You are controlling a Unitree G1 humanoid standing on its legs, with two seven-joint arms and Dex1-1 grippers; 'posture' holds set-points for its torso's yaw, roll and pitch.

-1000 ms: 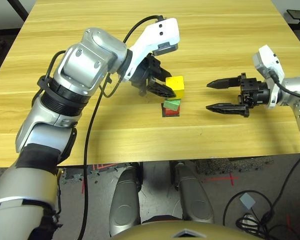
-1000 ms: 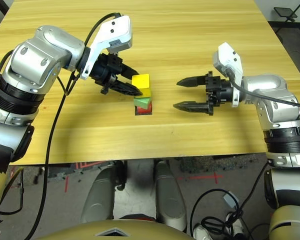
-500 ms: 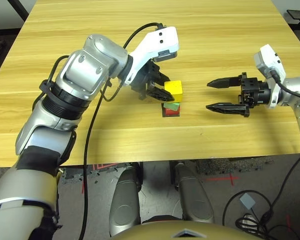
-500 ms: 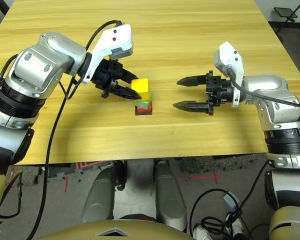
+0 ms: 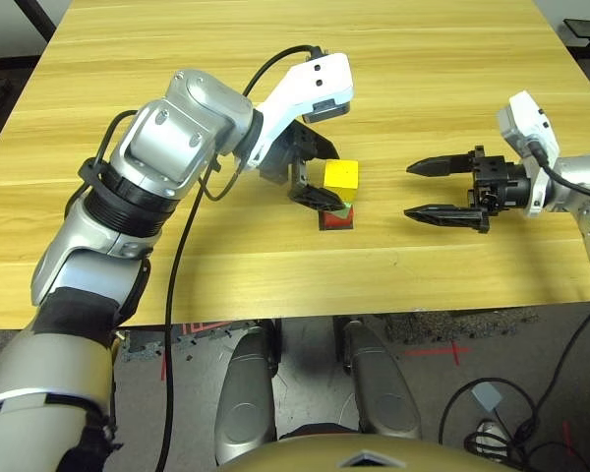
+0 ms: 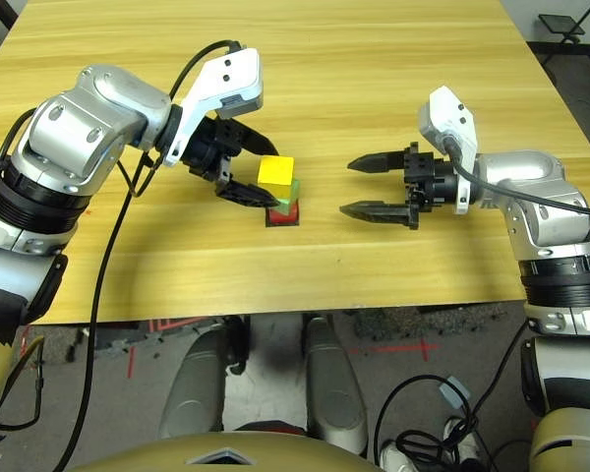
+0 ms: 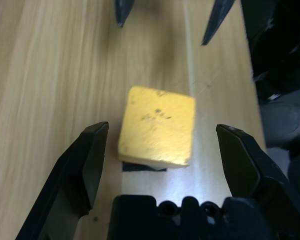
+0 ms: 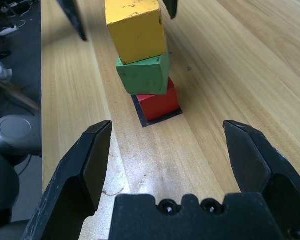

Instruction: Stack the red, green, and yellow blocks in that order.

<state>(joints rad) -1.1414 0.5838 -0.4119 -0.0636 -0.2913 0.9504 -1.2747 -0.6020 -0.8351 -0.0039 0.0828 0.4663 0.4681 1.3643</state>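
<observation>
A: Left arm first. What's there?
B: Silver left arm (image 5: 167, 138) reaches in over the bench (image 5: 226, 265) from its left part. White wrist housing, black cable looping off it.
A: Left gripper (image 5: 318, 178)?
B: Spread. One finger on either side of the yellow block (image 5: 341, 175), gaps both sides in the wrist view. Nothing pinched.
A: Stack state?
B: Three high, standing, between the two grippers, nearer the bench's near edge than its far edge. Yellow on top, green block (image 8: 149, 76) in the middle, red block (image 8: 159, 104) at the bottom.
A: Aligned?
B: No. Blocks are twisted relative to each other. Yellow and green lean out over red, toward the robot's left. Yellow touches green, green touches red.
A: What's red sitting on?
B: Flat black square patch (image 8: 145, 120) on the bench. Patch rim shows around the red block.
A: Right gripper (image 6: 362, 185)?
B: Spread too, empty. Fingers point left at the stack, well apart from it. Both hover over the bench, right of the blocks.
A: Right arm?
B: Silver right arm (image 6: 541, 206) comes in across the bench's right edge, white housing at the wrist, black cable running back along it.
A: Floor?
B: Loose black cable (image 6: 379, 418) coiled beyond the near edge, toward the right, close to a pale shoe (image 6: 398, 458). Red tape marks on the floor too.
</observation>
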